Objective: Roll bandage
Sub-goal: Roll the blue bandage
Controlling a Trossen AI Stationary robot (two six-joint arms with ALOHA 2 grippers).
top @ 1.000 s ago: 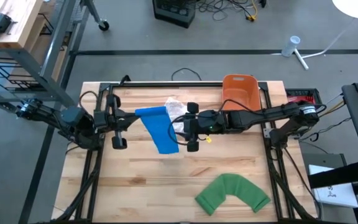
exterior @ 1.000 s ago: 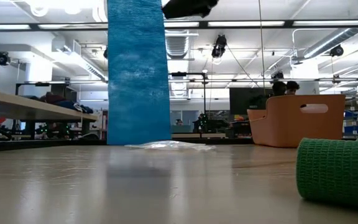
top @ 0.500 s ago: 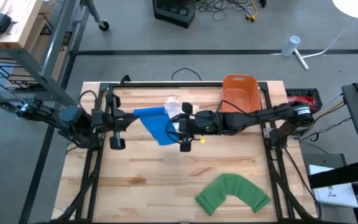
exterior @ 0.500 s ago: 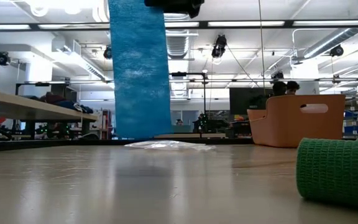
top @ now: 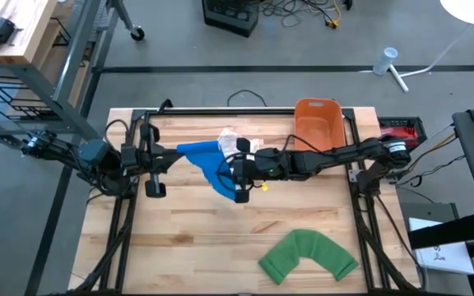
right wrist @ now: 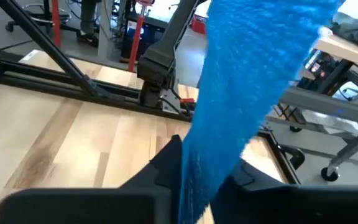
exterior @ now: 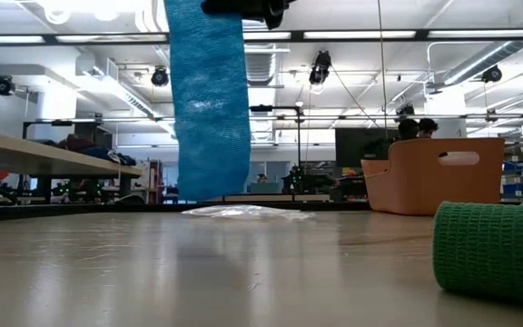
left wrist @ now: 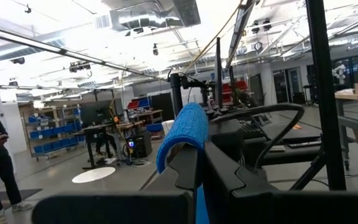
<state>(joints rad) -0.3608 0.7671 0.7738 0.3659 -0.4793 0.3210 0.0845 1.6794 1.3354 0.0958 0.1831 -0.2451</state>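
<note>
Since the earlier frame the right gripper (top: 239, 170) closes on the blue bandage (top: 206, 161), which the clamped left gripper (top: 153, 159) suspends above the surface (top: 204, 238), presumably keeping it taut for rolling.

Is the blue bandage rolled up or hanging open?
Hanging open: the blue bandage drops as a flat strip above the table, unrolled.

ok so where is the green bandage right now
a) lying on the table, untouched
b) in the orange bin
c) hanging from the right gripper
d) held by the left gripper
a) the green bandage lies bent on the table's near edge, apart from both arms; the left gripper and right gripper are both on the blue bandage.
</note>
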